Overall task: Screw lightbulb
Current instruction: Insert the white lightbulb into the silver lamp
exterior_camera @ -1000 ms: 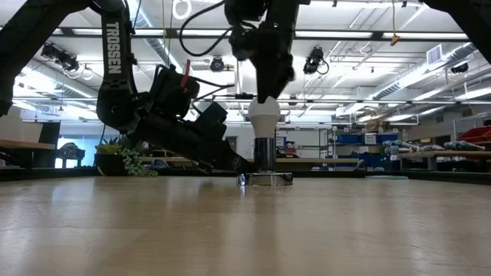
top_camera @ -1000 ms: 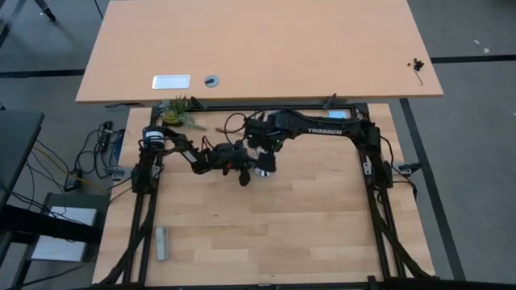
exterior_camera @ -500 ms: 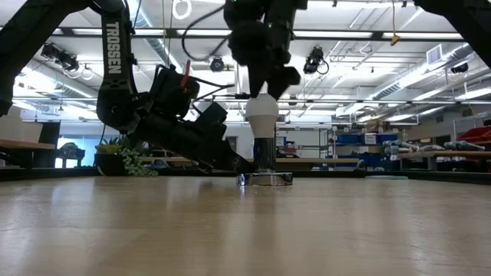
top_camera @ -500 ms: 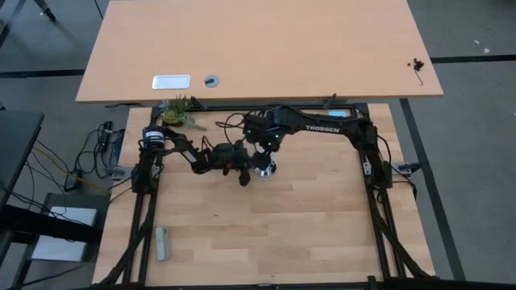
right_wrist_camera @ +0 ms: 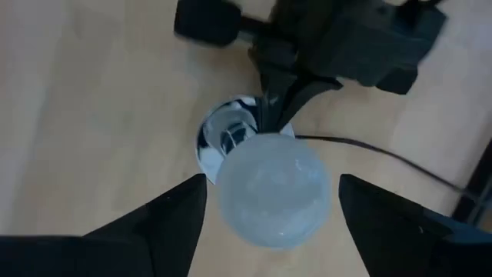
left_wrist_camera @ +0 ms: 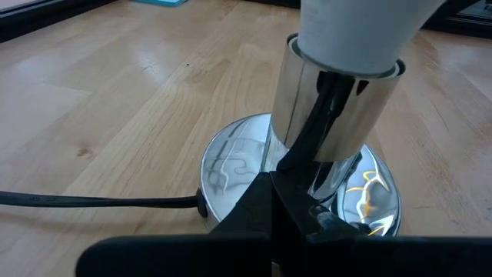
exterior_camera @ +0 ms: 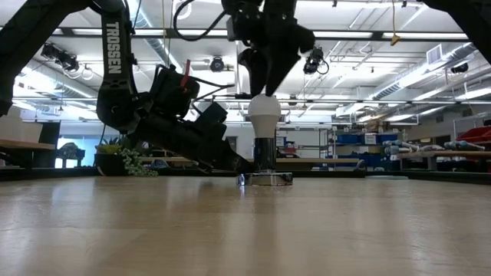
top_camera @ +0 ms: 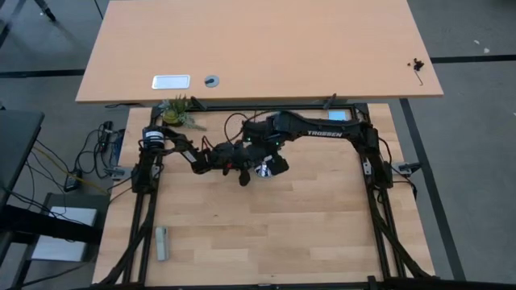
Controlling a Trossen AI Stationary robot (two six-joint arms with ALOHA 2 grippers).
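Observation:
The frosted-white lightbulb [exterior_camera: 265, 115] stands upright with its base in the shiny silver socket [exterior_camera: 265, 157], whose round foot [left_wrist_camera: 231, 165] rests on the wooden table. A thin black cord [left_wrist_camera: 92, 201] leaves the foot. My right gripper [right_wrist_camera: 273, 181] is open straight above the bulb [right_wrist_camera: 273, 188], one finger on either side of it with a gap to each. My left gripper [exterior_camera: 238, 165] is shut, low at the socket's foot on its left side; it also shows in the high view [top_camera: 244, 173]. My left gripper reaches its shut fingertips [left_wrist_camera: 269, 192] over the socket's round foot [left_wrist_camera: 246, 150], to the socket's upright body. It comes slanting down from the table's left side. The socket stands upright with its foot flat on the table.
A small green plant [top_camera: 177, 111] stands at the table's far left corner. A small grey object [top_camera: 162, 243] lies near the front left. A larger desk [top_camera: 258, 48] stands behind the table. The near half of the table offers free room.
My right gripper has turned about the upright bulb, then opened and let go of it. The bulb stays upright in the socket.

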